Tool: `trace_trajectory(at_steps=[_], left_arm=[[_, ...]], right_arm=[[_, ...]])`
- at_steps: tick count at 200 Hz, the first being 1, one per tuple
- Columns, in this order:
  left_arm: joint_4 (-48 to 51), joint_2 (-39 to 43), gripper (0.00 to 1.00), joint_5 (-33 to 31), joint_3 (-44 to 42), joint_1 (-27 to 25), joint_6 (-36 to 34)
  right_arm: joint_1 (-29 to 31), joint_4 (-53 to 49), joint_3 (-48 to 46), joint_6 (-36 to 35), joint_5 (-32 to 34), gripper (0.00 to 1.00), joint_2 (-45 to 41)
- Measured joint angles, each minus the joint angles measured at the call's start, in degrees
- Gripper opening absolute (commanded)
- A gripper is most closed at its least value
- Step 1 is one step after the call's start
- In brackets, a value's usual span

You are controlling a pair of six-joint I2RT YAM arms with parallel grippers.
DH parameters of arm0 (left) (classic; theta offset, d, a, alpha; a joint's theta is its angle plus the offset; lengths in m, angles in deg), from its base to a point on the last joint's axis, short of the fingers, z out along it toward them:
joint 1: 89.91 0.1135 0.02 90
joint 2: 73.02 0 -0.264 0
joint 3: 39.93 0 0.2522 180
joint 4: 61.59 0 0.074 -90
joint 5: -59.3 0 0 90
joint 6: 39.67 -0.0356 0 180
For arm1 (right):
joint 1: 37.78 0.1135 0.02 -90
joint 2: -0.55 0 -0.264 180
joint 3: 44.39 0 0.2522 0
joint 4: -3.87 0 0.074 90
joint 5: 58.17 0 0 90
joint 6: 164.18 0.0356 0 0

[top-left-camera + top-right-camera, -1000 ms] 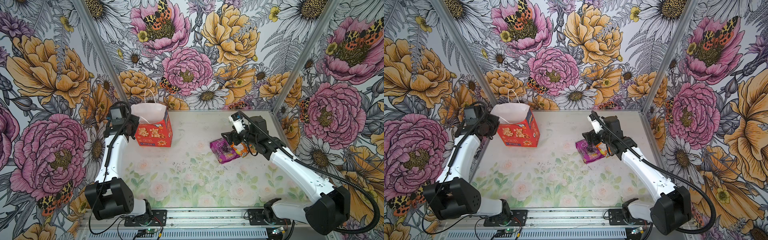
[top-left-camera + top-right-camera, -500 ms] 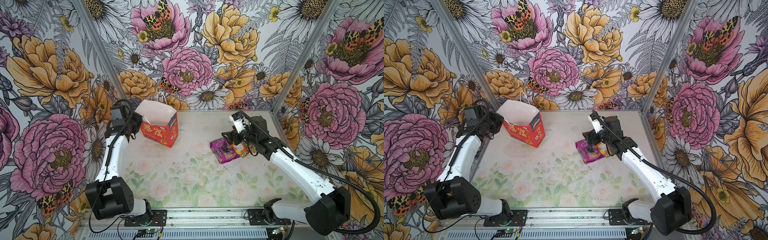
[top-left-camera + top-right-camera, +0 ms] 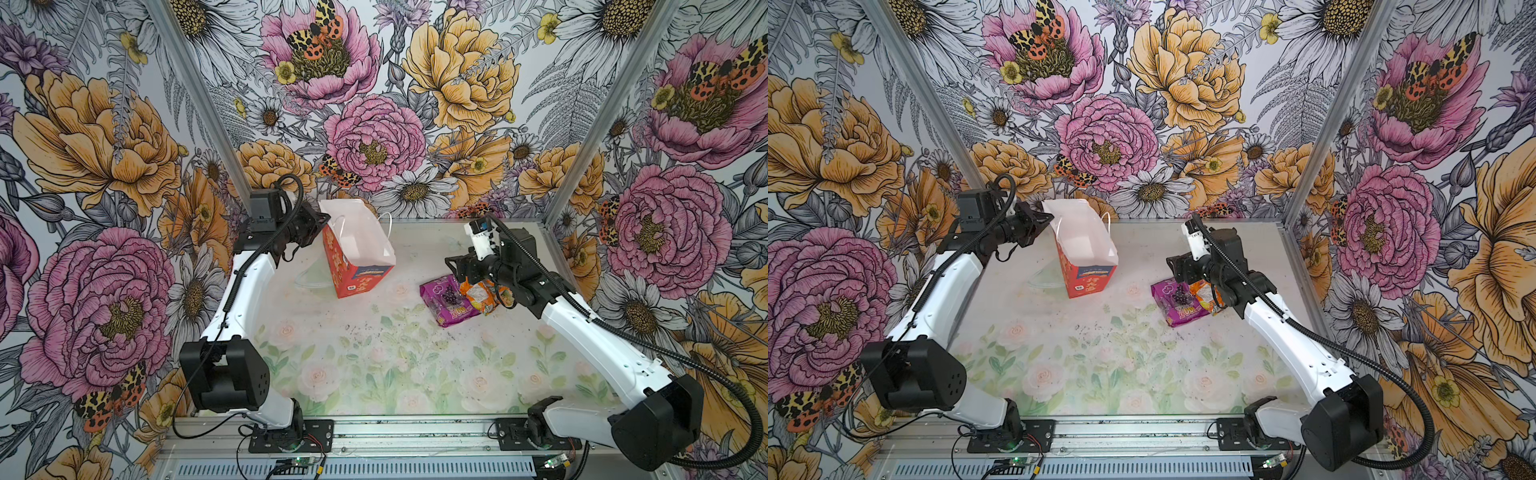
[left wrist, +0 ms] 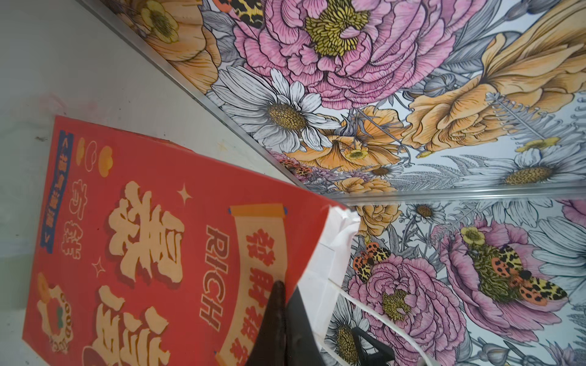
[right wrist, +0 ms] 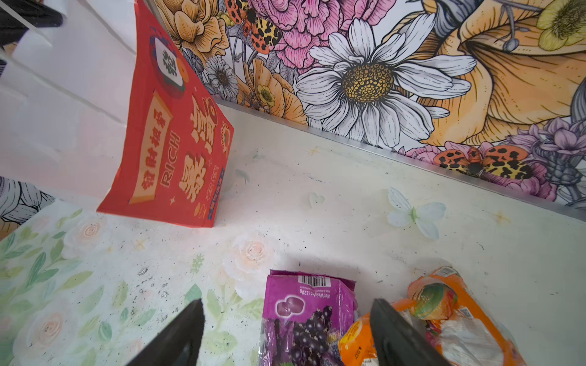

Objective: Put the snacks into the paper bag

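Moving the paper bag [image 3: 355,249] to the right by its upper rim, pinched the paper edge between the fully closed fingers of the left gripper [image 3: 321,219], one finger on the red outer face and the other behind the rim on the white lining side. Found the bag tilted off upright toward the left rear of the table [image 3: 374,357], mouth open to both top views; could not tell whether its base sat flat. Saw only white lining inside, with no packet visible in it. Located all snacks outside the bag, right of centre: the purple packet [image 3: 449,301] lying flat on the table, the orange packets [image 3: 484,295] touching and partly overlapping its right side; could not count the orange ones beneath the arm. Hung the right gripper [image 5: 287,301] well above the purple packet, fingers spread wide, gripping nothing. Judged the step in hand as positioning the bag before the first pick, with no loading done. Called next for lowering onto the purple packet, closing across its width, lifting clear of the orange packets, and carrying over the bag mouth before release.
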Motion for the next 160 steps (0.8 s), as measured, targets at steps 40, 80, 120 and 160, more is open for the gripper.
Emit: trace_trajectory(at_steps=[40,80,120,160], left_arm=[[0.52,-1.64,0.00,2.67,0.39,-2.25,0.04],[0.63,-2.40,0.00,5.31,0.42,-5.05,0.09],[0.87,-2.91,0.00,7.87,0.42,-5.27,0.20],[0.81,-2.89,0.14,8.66,-0.98,-5.05,-0.04]], right_arm=[[0.00,0.04,1.95,2.58,-0.02,0.84,0.52],[0.00,-0.07,3.04,4.63,0.28,0.83,2.67],[0.00,-0.72,4.02,5.97,1.09,0.83,4.57],[0.00,-0.92,4.04,7.21,1.70,0.84,5.53]])
